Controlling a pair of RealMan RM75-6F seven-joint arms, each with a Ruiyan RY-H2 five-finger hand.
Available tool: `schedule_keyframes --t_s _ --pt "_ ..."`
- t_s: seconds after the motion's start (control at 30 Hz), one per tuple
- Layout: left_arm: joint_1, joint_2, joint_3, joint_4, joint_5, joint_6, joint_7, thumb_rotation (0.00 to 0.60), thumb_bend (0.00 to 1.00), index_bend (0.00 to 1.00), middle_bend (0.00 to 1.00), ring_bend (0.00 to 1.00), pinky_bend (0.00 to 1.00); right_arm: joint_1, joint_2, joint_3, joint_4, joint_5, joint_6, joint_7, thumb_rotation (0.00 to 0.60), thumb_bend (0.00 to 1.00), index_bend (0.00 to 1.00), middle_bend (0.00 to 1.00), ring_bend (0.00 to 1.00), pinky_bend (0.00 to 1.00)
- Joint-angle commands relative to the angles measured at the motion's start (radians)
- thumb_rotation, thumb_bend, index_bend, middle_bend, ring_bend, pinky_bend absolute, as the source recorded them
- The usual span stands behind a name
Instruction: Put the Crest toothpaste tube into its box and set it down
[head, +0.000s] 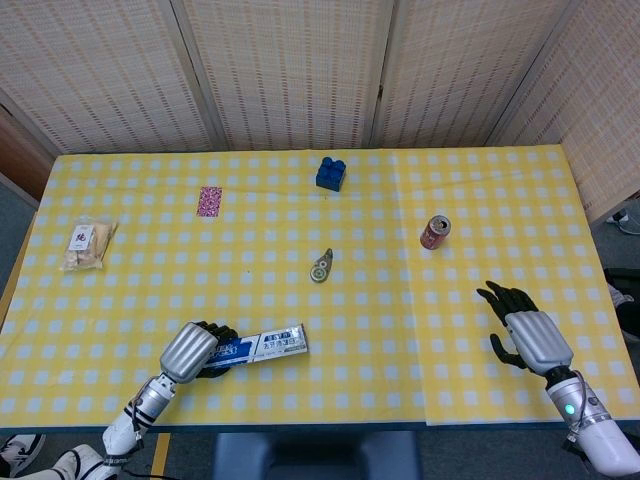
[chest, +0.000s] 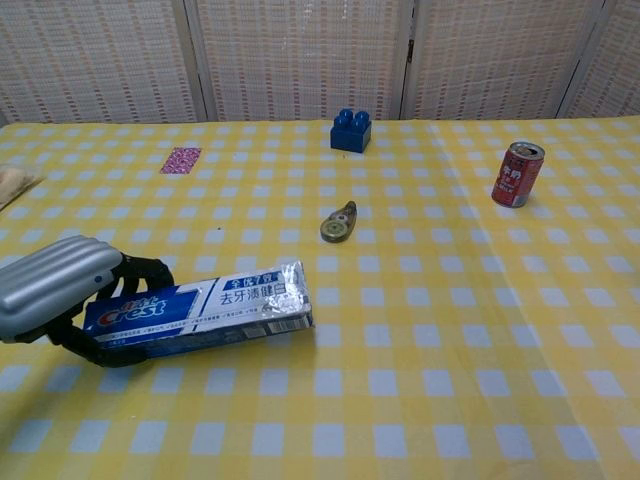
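Left hand (chest: 55, 290) around one box (chest: 200, 310)

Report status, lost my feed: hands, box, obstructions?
Left hand grips Crest box, lying on table. Right hand open, apart. Nothing near box.

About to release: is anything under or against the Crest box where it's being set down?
Nothing visible. The Crest box lies on bare tablecloth in the left hand; the correction-tape dispenser sits well clear.
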Motion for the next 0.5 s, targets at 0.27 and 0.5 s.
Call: schedule_keyframes --t_s 0.27,0.5 --pt "-0.009 0.029 0.010 -0.040 0.019 0.054 -0.024 0.600 0.13 0.00 0.02 0.00 0.00 -0.029 0.015 0.013 0.005 -0.027 0.010 0.019 0.600 0.60 0.00 0.00 0.00 0.00" --pt "0.089 0.264 0.012 -0.273 0.013 0.234 0.087 0.600 0.13 0.00 0.00 0.00 0.00 -0.099 0.035 0.023 -0.003 -0.027 0.124 -0.092 0.600 0.60 0.00 0.00 0.00 0.00"
